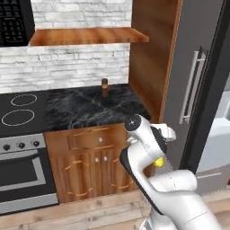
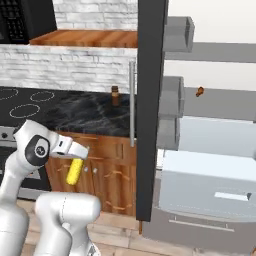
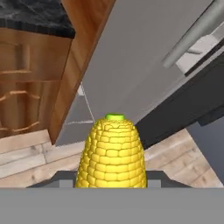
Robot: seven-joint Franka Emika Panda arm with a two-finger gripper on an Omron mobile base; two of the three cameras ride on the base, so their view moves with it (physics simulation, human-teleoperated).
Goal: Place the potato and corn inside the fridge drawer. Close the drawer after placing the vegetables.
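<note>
Your gripper (image 2: 75, 161) is clamped on the corn (image 2: 74, 172), which hangs cob-down in front of the cabinets, left of the open fridge door (image 2: 150, 110). The drawer (image 2: 205, 182) stands pulled out beyond that door, ready for loading.

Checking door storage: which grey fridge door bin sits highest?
The top door bin, level with the uppermost shelf; the other two hang below it on the door's inner edge.
</note>
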